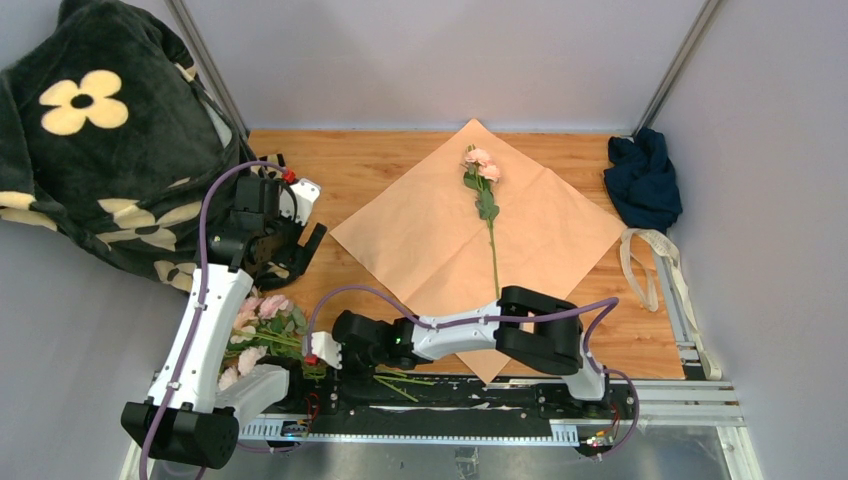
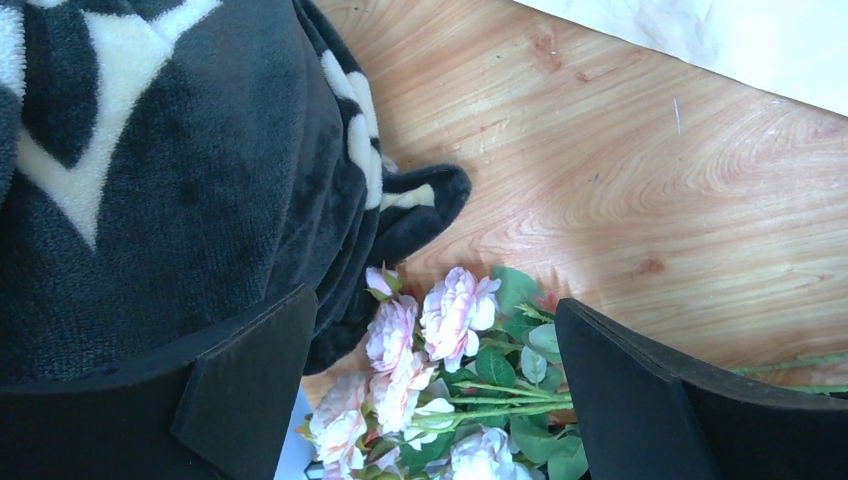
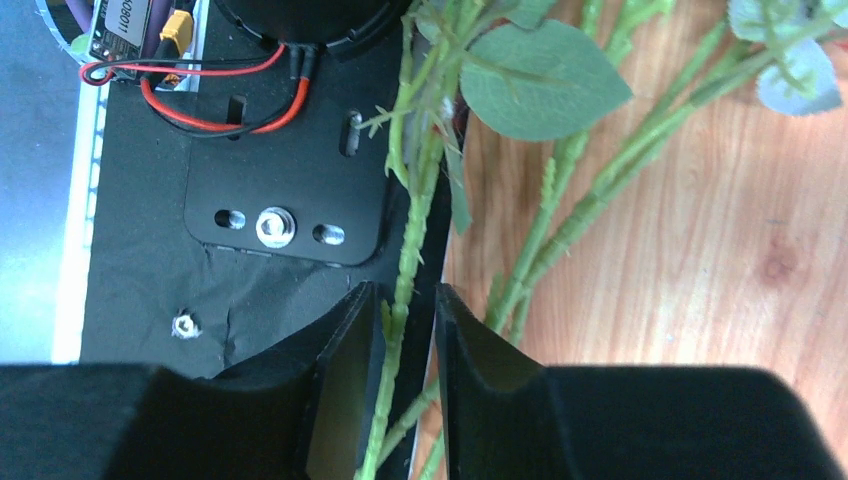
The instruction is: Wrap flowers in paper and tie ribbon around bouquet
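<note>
Thin knobbly flower stem point(image 3: 409, 220) within right tool point(image 3: 405, 300)

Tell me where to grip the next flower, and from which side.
Grip the bare lower stem from above, coming from the stem end. Stems lie flat and fan apart there; blooms and leaves crowd together at the other end. The right end effector straddles one such stem.

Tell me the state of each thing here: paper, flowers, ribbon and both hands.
paper: spread flat, tan face up.
single flower: lying on the paper.
flower bunch: lying loose at near left, unwrapped.
ribbon: lying loose at far right, untied.
left hand: wide open, empty.
right hand: narrowly open, one stem between its fingers.
</note>
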You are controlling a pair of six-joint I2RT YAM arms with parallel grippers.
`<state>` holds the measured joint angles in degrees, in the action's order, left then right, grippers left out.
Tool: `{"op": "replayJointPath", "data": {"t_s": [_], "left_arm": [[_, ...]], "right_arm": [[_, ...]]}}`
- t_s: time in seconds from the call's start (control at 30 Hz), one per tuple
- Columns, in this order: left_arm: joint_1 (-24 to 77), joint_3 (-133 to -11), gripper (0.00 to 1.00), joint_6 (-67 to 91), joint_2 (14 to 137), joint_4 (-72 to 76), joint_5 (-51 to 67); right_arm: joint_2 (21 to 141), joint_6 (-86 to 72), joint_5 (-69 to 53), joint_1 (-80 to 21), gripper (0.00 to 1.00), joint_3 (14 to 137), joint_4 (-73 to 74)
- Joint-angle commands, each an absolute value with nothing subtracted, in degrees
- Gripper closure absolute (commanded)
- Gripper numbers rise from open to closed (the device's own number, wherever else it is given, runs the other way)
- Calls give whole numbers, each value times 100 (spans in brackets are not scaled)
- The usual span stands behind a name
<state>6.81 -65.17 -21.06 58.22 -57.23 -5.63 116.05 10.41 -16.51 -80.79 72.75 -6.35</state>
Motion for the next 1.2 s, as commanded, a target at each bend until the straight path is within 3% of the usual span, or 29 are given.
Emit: {"op": "replayJointPath", "data": {"t_s": [0.0,0.17,0.27,0.3,0.53,0.7,0.8,1.0,1.1,1.17], "left_arm": [[625,-6452,0,-2190,5756,-5785,-517],[624,-6452,0,-2212,5772,-5783,-501],[624,-6459,0,-2214,5749,-5784,-480],[624,-6477,0,-2229,5742,-5788,-474],[624,-7452,0,-2305,5786,-5968,-378],[624,-8491,0,-2428,5783,-5959,-130],[624,-9143,0,-2360,5822,-5959,-347],[624,-9741,0,-2262,5836,-5871,-820],[624,-9412,0,-2194,5752,-5871,-704],[624,-9151,0,-2192,5691,-5873,-669]], "right_arm": [[11785,1187,-1215,-8165,74,7498,-488],[12162,1184,-886,-8164,73,7790,-201],[12211,1144,-602,-8165,98,7998,-25],[12114,1139,-496,-8158,100,8022,170],[10510,778,-715,-7767,100,7919,648],[9289,-552,-1907,-6550,100,7404,515],[8702,-1058,-1964,-5747,100,6969,555],[7884,-2929,-283,-3864,100,6097,855],[8002,-2728,1141,-3685,100,5862,364],[8483,-2463,1363,-3498,100,6166,639]]}}
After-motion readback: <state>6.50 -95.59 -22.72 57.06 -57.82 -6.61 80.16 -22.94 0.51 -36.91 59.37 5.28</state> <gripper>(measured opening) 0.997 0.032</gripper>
